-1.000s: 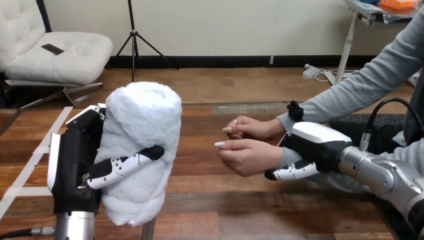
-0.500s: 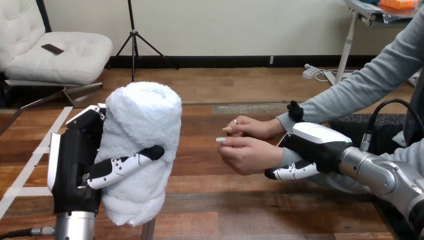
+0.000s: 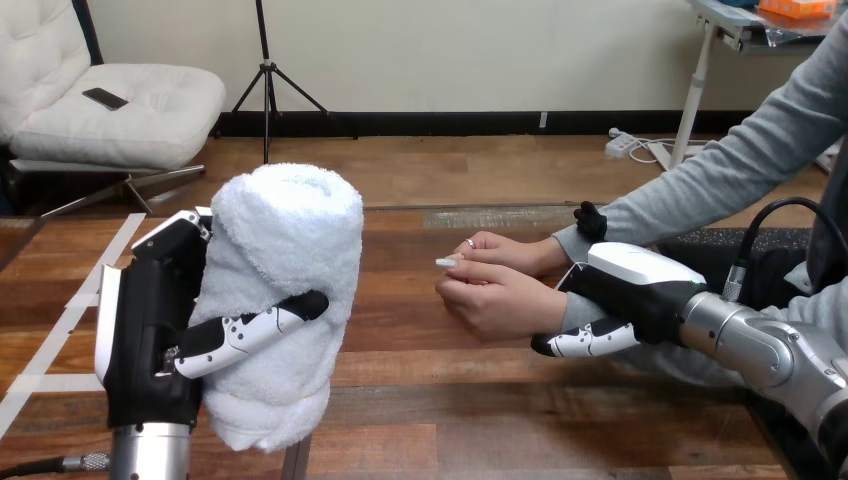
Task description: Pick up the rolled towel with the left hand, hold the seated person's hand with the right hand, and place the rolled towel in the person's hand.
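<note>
- Clasping the rolled towel (image 3: 285, 260) upright above the tabletop (image 3: 480, 400), the left hand (image 3: 150, 330) lays its thumb (image 3: 250, 330) across the front.
- Right of the rolled towel, the right hand (image 3: 630, 285) grips the person's wrist (image 3: 550, 292), thumb underneath.

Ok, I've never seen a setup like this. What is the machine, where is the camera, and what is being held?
This is a humanoid robot at a wooden table, filmed by a camera on its own head that looks forward and down. The two arms coming in from below are the robot's own. Its left hand holds a white rolled towel upright above the table, with its fingers curled round it. Its right hand is at the seated person's wrist, with its thumb curled under it. The person's hands are close together, and the towel is not yet in them.
</note>
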`<state>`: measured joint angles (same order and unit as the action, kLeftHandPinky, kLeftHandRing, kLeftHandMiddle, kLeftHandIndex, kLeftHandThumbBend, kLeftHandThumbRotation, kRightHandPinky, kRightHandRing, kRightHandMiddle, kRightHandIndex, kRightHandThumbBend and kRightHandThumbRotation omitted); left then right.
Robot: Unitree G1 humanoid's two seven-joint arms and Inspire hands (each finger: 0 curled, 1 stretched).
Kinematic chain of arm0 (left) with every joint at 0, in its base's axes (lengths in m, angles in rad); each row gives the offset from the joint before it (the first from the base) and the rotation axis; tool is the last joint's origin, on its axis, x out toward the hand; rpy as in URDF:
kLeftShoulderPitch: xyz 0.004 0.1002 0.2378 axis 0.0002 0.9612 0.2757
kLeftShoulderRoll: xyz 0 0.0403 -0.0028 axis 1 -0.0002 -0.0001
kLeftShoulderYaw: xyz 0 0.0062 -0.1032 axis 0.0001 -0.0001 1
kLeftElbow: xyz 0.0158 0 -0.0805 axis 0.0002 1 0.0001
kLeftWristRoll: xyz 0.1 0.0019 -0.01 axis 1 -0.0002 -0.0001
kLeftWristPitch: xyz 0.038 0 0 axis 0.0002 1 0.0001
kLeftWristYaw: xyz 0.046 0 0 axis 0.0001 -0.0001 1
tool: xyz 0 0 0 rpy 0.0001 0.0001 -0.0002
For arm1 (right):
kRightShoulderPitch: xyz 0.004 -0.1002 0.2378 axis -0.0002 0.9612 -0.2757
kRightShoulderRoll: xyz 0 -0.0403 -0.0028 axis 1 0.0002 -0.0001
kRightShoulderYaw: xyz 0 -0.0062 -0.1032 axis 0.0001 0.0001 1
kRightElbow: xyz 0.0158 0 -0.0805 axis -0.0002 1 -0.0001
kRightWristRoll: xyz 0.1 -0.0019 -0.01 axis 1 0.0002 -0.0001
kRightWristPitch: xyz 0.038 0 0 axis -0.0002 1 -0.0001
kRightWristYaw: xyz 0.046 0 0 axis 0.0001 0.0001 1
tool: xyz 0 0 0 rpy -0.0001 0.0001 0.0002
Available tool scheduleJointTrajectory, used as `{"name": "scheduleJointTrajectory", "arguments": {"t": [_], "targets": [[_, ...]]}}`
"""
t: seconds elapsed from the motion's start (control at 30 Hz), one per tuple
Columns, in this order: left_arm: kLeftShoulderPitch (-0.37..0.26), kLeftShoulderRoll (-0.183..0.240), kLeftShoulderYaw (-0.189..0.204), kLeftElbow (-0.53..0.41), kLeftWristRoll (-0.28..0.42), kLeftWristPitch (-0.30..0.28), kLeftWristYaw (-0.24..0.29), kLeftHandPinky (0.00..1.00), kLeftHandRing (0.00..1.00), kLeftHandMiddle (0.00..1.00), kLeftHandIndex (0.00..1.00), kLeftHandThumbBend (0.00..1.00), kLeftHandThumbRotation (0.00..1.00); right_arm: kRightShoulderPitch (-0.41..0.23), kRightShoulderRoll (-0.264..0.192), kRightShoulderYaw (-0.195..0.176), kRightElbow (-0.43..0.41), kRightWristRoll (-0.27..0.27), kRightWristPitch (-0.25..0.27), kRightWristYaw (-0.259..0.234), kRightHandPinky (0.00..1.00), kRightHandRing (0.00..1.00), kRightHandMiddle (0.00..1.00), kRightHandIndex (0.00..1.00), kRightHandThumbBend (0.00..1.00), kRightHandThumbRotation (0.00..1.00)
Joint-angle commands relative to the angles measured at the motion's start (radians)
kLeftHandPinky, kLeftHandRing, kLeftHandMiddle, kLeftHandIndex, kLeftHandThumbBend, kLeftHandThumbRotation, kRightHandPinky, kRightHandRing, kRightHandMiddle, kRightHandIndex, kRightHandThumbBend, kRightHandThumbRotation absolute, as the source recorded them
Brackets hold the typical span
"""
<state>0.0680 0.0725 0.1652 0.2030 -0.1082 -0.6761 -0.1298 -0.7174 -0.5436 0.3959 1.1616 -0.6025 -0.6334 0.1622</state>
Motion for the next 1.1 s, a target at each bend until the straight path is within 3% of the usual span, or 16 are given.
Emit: {"name": "scheduleJointTrajectory", "arguments": {"t": [0.0, 0.53, 1.07], "targets": [[-0.090, -0.004, -0.005, -0.014, 0.007, -0.014, 0.019, 0.28, 0.32, 0.39, 0.43, 0.56, 0.00, -0.060, -0.019, -0.022, -0.005, 0.026, -0.022, -0.009, 0.26, 0.28, 0.32, 0.33, 0.54, 0.57], [-0.172, -0.016, -0.011, 0.030, 0.021, -0.058, 0.050, 0.28, 0.32, 0.38, 0.42, 0.56, 0.00, -0.066, -0.030, -0.052, -0.027, 0.077, -0.040, 0.026, 0.19, 0.21, 0.26, 0.26, 0.54, 0.54], [-0.316, -0.020, 0.007, 0.201, 0.046, -0.116, 0.105, 0.27, 0.32, 0.38, 0.42, 0.58, 0.00, -0.066, -0.039, -0.068, -0.062, 0.111, -0.056, 0.048, 0.21, 0.23, 0.28, 0.28, 0.53, 0.49]]}}
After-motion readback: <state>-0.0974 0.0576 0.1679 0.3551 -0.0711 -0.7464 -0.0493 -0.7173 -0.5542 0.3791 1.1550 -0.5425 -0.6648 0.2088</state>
